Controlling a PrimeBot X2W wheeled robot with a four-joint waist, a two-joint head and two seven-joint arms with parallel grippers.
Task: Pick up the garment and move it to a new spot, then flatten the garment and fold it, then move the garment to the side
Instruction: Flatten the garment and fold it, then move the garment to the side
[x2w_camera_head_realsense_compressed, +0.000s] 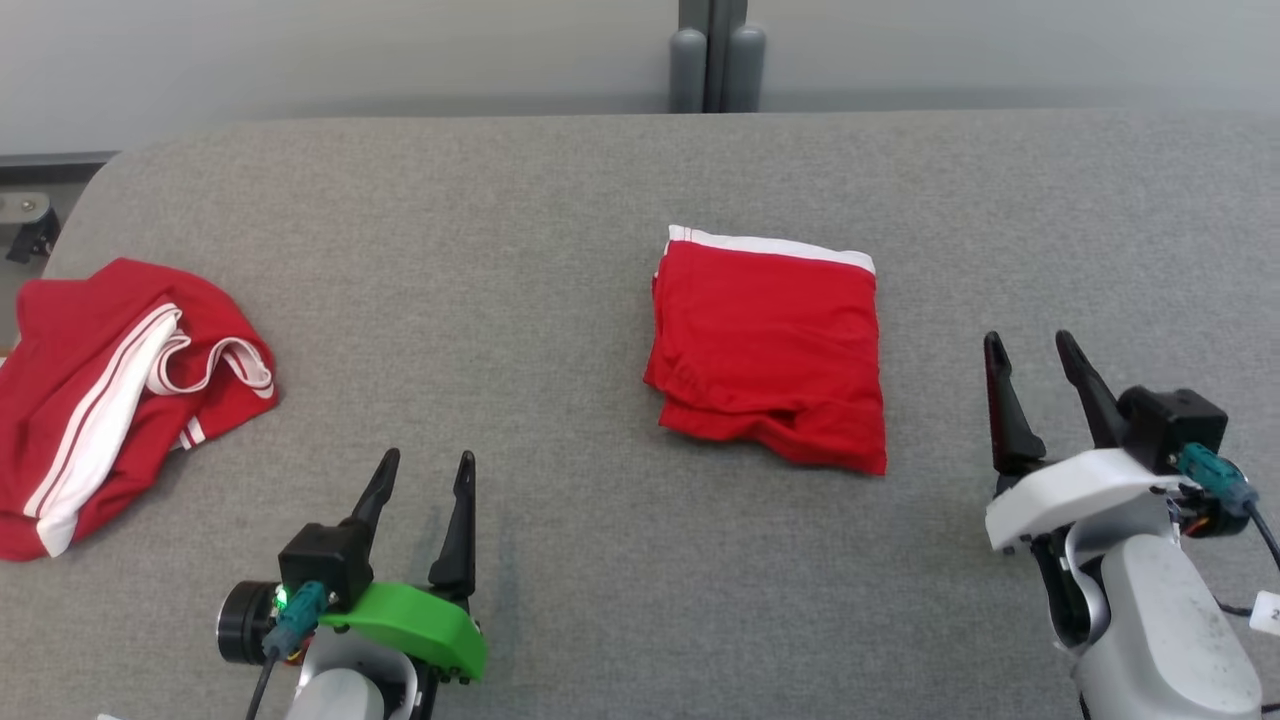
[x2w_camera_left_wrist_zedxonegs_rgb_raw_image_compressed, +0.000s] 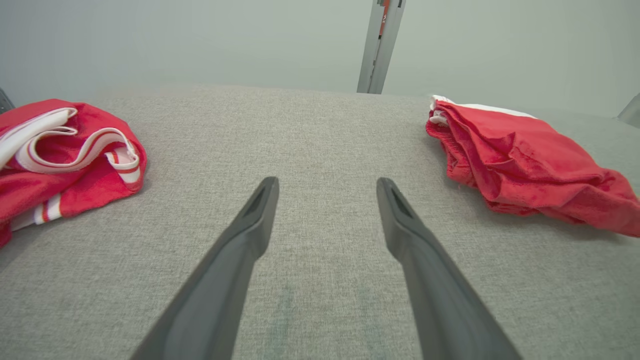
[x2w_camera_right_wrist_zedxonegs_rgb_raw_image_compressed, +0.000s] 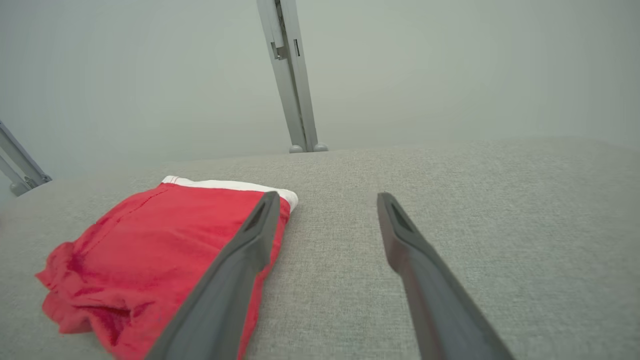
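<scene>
A: Grey cloth covers the table (x2w_camera_head_realsense_compressed: 560, 200), wide under both arms. What lies on it?
B: Biggest is a crumpled red-and-white garment (x2w_camera_head_realsense_compressed: 110, 390), well off to the outer side of the fingers of the left gripper (x2w_camera_head_realsense_compressed: 428, 457).
A: And the folded garment (x2w_camera_head_realsense_compressed: 770, 350)?
B: Red, with a white band along its far edge. It lies flat between the two grippers, ahead of the fingertips, nearer the right gripper (x2w_camera_head_realsense_compressed: 1028, 340) and touching neither.
A: The fingers?
B: Both pairs are spread wide and hold nothing, above bare cloth.
</scene>
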